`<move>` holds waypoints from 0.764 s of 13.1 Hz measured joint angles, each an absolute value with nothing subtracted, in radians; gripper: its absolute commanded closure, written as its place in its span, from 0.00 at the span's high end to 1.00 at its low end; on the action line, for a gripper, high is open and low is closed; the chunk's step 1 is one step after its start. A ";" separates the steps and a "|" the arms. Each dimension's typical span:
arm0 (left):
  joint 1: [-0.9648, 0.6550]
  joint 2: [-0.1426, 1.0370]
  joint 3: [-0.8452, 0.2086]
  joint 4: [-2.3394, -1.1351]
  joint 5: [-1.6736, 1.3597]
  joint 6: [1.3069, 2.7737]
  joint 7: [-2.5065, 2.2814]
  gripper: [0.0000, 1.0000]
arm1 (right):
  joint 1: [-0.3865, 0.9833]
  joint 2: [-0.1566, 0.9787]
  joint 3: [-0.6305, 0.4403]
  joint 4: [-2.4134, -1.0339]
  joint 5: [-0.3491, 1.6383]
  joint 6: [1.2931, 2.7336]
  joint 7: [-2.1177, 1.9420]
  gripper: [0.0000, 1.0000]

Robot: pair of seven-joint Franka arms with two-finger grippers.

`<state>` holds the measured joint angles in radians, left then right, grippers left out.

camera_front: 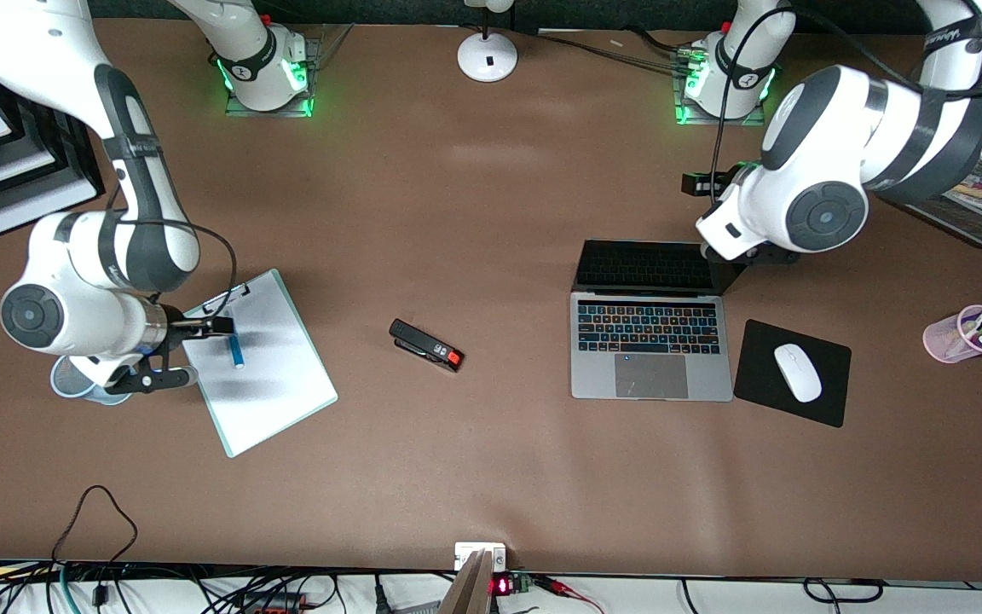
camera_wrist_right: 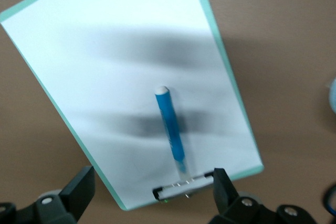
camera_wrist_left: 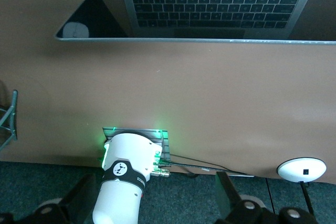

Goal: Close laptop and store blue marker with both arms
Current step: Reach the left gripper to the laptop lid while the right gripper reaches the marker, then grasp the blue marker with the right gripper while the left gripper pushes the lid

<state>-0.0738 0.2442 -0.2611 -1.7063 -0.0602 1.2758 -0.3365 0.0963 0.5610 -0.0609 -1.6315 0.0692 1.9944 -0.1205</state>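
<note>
The silver-grey laptop (camera_front: pixel 649 345) stands open toward the left arm's end of the table, its dark screen (camera_front: pixel 649 266) tilted back. My left gripper (camera_front: pixel 751 254) is mostly hidden under its wrist, beside the screen's corner. In the left wrist view the screen (camera_wrist_left: pixel 210 3) shows, and the left gripper (camera_wrist_left: pixel 155 198) is open and empty. The blue marker (camera_front: pixel 237 350) lies on a white clipboard (camera_front: pixel 274 384) toward the right arm's end. My right gripper (camera_front: pixel 193 351) hovers open over the clipboard's clip end. In the right wrist view the marker (camera_wrist_right: pixel 170 129) lies apart from the open right gripper (camera_wrist_right: pixel 151 190).
A black stapler (camera_front: pixel 427 345) lies mid-table. A white mouse (camera_front: pixel 798 372) sits on a black mouse pad (camera_front: pixel 828 401) beside the laptop. A pink cup of pens (camera_front: pixel 960 337) and a mesh tray of markers (camera_front: pixel 981 217) are near the left arm. A light blue holder (camera_front: pixel 69 385) is under the right arm.
</note>
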 measured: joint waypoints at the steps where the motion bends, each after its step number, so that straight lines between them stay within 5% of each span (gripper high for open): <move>1: -0.079 0.258 -0.261 -1.706 -0.060 1.276 -0.338 1.00 | 0.096 0.570 -0.061 -1.631 0.078 2.010 -0.126 1.00; 10: -0.103 0.372 -0.261 -1.705 -0.060 1.357 -0.341 1.00 | 0.122 0.631 -0.061 -1.629 0.078 2.135 -0.162 1.00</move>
